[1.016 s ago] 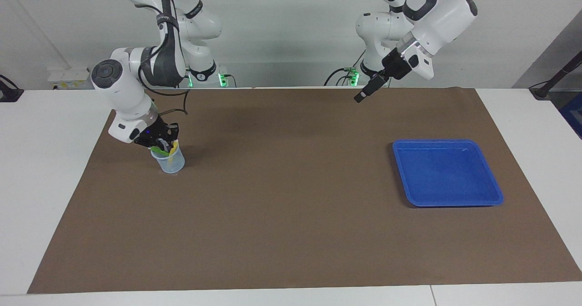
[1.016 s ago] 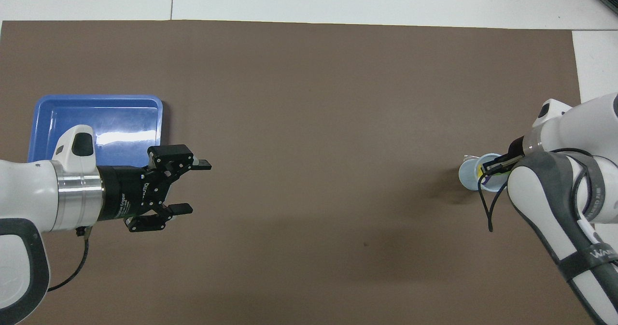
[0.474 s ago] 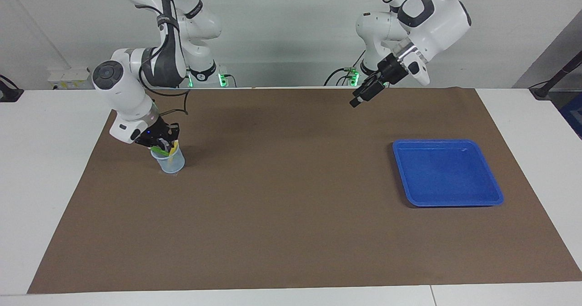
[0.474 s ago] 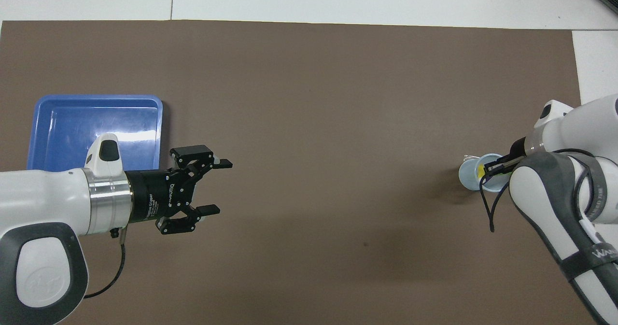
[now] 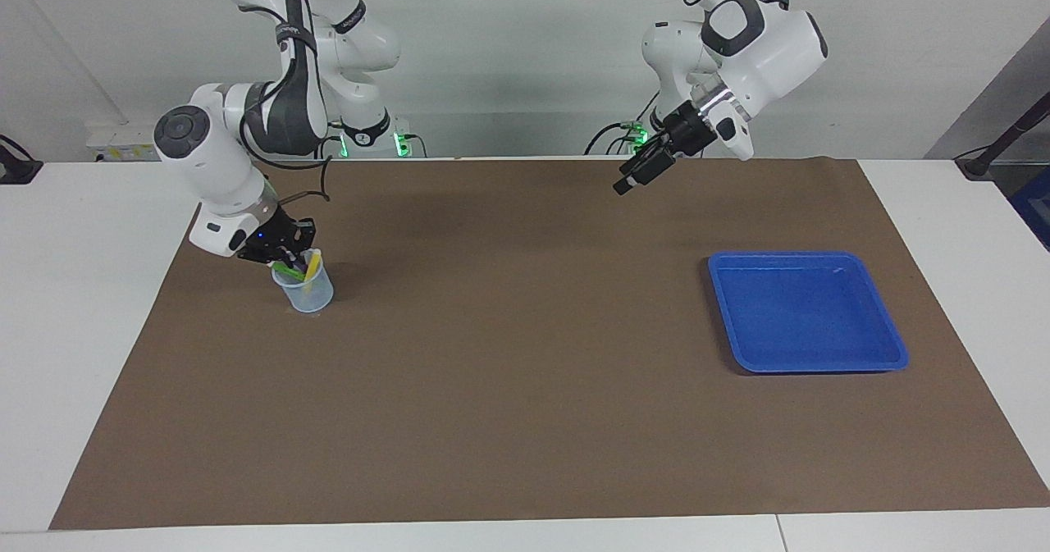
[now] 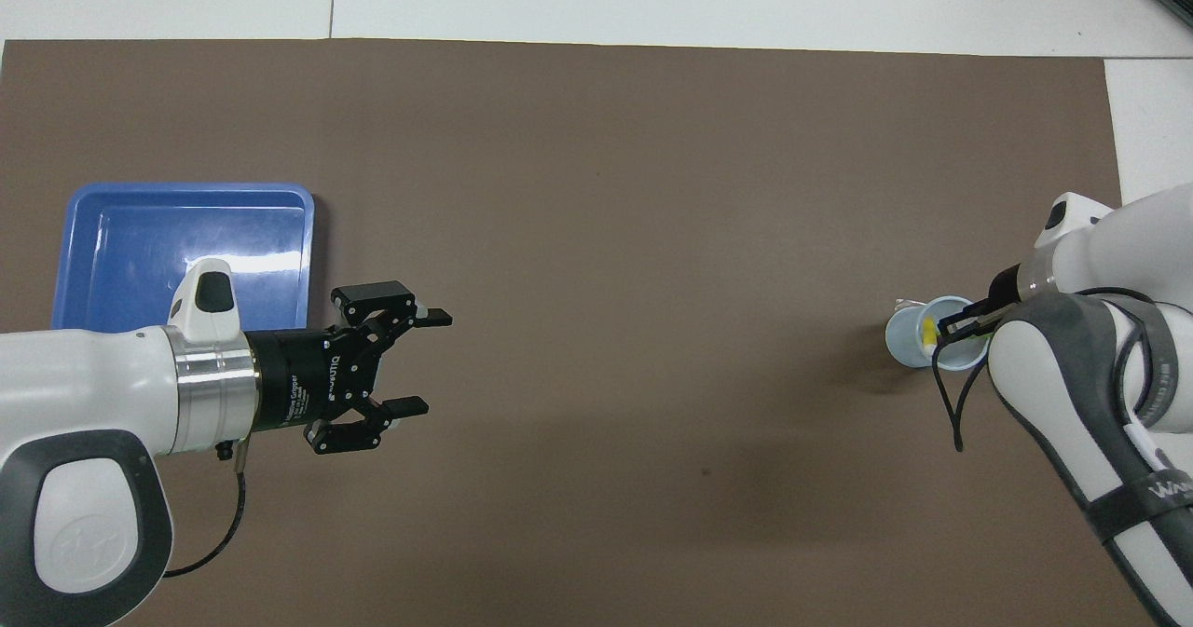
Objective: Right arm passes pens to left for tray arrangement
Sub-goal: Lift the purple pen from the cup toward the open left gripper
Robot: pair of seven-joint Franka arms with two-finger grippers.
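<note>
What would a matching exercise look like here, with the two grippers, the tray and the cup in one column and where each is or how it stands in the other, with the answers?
Things:
1. left gripper
2. right gripper
3. tray
4. cup

Descriptions:
A. holds a yellow pen and a green pen
B. lies empty toward the left arm's end of the table
C. up in the air over the brown mat, fingers open
D. down at the cup's mouth, among the pens

Pairs: 1-C, 2-D, 3-B, 4-A
</note>
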